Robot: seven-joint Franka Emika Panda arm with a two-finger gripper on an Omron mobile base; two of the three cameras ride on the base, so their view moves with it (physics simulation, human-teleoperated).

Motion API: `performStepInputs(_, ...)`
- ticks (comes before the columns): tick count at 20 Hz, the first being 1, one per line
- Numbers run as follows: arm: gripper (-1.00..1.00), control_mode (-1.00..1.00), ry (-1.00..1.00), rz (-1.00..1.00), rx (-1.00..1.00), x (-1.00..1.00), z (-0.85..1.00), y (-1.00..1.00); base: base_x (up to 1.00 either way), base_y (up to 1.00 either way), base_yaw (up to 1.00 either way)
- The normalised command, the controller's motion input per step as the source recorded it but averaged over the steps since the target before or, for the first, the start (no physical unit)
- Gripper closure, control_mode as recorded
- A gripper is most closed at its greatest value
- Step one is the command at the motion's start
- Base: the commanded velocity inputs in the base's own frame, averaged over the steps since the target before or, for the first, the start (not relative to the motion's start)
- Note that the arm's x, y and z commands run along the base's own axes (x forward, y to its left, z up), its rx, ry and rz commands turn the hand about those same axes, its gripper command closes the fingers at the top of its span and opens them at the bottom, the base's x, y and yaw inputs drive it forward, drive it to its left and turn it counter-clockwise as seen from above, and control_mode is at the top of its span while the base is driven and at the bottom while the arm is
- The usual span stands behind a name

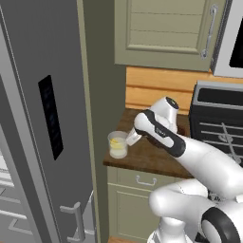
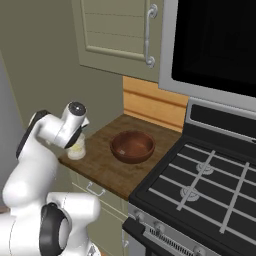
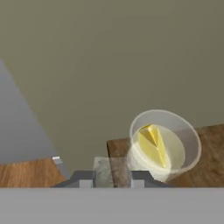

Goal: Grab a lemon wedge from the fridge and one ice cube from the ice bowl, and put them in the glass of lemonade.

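One lemon wedge [image 3: 153,144] sits inside the glass of lemonade [image 1: 117,144], floating on the pale liquid. Glass stands on the wooden counter [image 1: 147,156] at its left front corner, next to the fridge [image 1: 42,118]. Claw [image 3: 112,177] is low beside the glass w/ finger tips [image 3: 85,178] a narrow gap apart; something pale & see-through seems pinched between them, can't tell what. Brown bowl [image 2: 132,146] sits further right on counter, near the stove [image 2: 210,185].
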Motion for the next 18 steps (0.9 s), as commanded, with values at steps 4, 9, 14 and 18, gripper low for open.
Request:
performStepInputs(4, 1.00, -1.00, 0.00, 0.07, 0.00, 0.33, -0.23, 0.00, 0.00, 0.00, 0.00)
performStepInputs(9, 1.00, -1.00, 0.00, 0.02, 0.00, 0.36, -0.19, 0.00, 0.00, 0.00, 0.00)
performStepInputs(14, 1.00, -1.00, 0.00, 0.01, 0.00, 0.35, -0.11, 0.00, 0.00, 0.00, 0.00)
performStepInputs(18, 1.00, -1.00, 0.00, 0.01, 0.00, 0.24, -0.16, 0.00, 0.00, 0.00, 0.00)
